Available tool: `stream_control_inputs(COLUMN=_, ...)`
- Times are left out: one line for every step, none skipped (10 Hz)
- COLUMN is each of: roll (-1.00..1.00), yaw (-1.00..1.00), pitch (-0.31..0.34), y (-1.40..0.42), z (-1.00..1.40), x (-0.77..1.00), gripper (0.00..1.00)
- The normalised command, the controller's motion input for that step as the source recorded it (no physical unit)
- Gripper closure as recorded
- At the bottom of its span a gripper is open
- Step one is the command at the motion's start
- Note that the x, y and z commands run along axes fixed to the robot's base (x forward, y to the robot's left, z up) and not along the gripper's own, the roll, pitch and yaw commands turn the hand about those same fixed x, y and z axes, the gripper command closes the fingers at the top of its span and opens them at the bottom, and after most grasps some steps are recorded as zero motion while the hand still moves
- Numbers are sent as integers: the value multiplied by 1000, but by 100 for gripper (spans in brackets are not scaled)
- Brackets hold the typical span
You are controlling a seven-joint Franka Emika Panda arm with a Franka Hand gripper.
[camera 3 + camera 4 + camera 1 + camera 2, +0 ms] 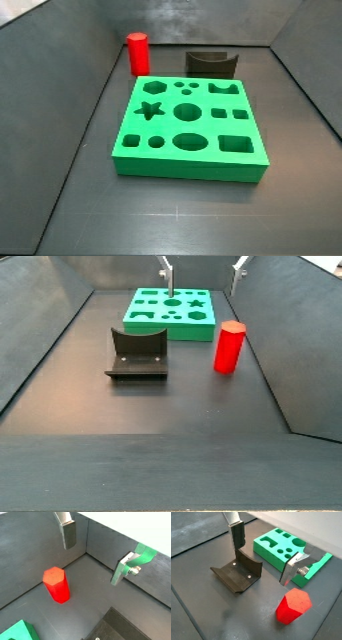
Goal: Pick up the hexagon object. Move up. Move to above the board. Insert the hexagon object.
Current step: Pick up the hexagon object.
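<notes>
Tool (pixel 264 559) wide open, empty, above floor | hexagon object (pixel 293 607) glossy red prism, upright | board (pixel 187 127) green slab

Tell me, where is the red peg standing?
The hexagon object stands upright on the dark floor, apart from the board and the fixture; the open gripper hangs above, not touching it.

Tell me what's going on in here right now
A Franka arm is set up to pick the red hexagon peg and insert it into the green board. Nothing is held yet: the gripper hangs open above the floor, its silver fingers apart with only empty space between them, above and clear of the peg. The peg stands upright on the dark floor, apart from the board. A dark grey notched block sits nearby, also apart from both.
</notes>
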Motion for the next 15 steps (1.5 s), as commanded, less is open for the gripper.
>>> stream_control_inputs(roll=0, yaw=0, pitch=0, y=0, z=-86, x=-223, gripper=0)
stream_control_inputs(roll=0, yaw=0, pitch=0, y=0, z=-314, x=-371, gripper=0)
stream_control_inputs(roll=0, yaw=-26, pitch=0, y=0, z=-351, x=-491, gripper=0)
stream_control_inputs(roll=-11, yaw=-29, pitch=-7, y=0, z=-334, x=-531, gripper=0)
stream_control_inputs(roll=-79, yaw=0, pitch=-63, y=-54, z=-251, x=-369, gripper=0)
stream_control_inputs(roll=-127, yaw=-3, pitch=-123, y=-69, z=-240, x=-311, gripper=0)
stream_control_inputs(roll=-113, yaw=0, pitch=-114, y=-66, z=-249, x=-260, gripper=0)
stream_control_inputs(roll=-126, yaw=0, pitch=-133, y=-106, z=-246, x=-249, gripper=0)
stream_control_inputs(roll=-151, yaw=0, pitch=-161, y=-74, z=-229, x=-200, gripper=0)
stream_control_inputs(roll=-127, yaw=0, pitch=-147, y=-71, z=-266, x=-229, gripper=0)
stream_control_inputs(roll=-104, yaw=0, pitch=-116, y=-74, z=-274, x=-249, gripper=0)
stream_control_inputs(roll=-111, yaw=0, pitch=-133, y=-94, z=-260, x=-271, gripper=0)
stream_control_inputs(roll=-131, yaw=0, pitch=-144, y=-97, z=-246, x=-223, gripper=0)
stream_control_inputs(roll=-157, yaw=-11, pitch=-174, y=-103, z=-234, x=-186, gripper=0)
stream_control_inputs(roll=-171, yaw=-17, pitch=-213, y=-114, z=-217, x=-143, gripper=0)
